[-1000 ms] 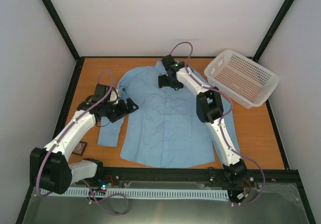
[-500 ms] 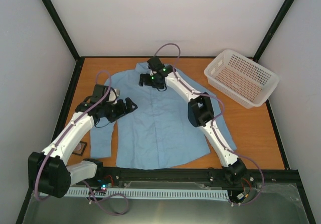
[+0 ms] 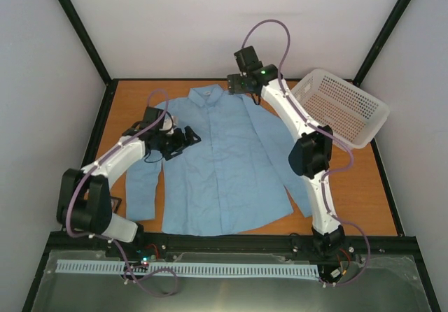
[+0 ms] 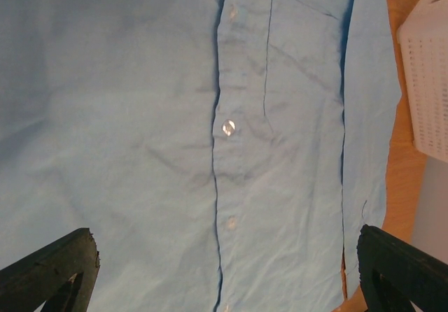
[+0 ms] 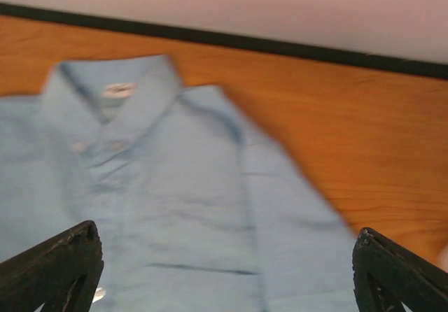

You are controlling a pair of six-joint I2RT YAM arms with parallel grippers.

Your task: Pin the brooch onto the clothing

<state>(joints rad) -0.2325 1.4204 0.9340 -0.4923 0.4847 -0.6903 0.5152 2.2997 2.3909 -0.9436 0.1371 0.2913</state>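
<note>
**A:** Where's the thing that's meant to get pinned on? And is there any writing you can read?

**B:** I can't make it out in any view. In the left wrist cam there's just a button, a small shiny whitish disc sitting on the button strip of the blue shirt. It's straight ahead of the left fingers and roughly centred between them. It's brighter than the plain buttons either side of it along the strip, but only because it's catching the light. The chest pocket is just past it, over toward the right-hand finger.

**A:** Either arm holding anything?

**B:** Nope. The left fingers are spread wide over the shirt front with nothing between them. The right fingers are wide apart and empty too, up by the collar. As for writing, there's only a pale tag inside the collar, ahead and left of the right fingers, and it's too blurry to read. A white basket sits on the counter, off to their right.
</note>
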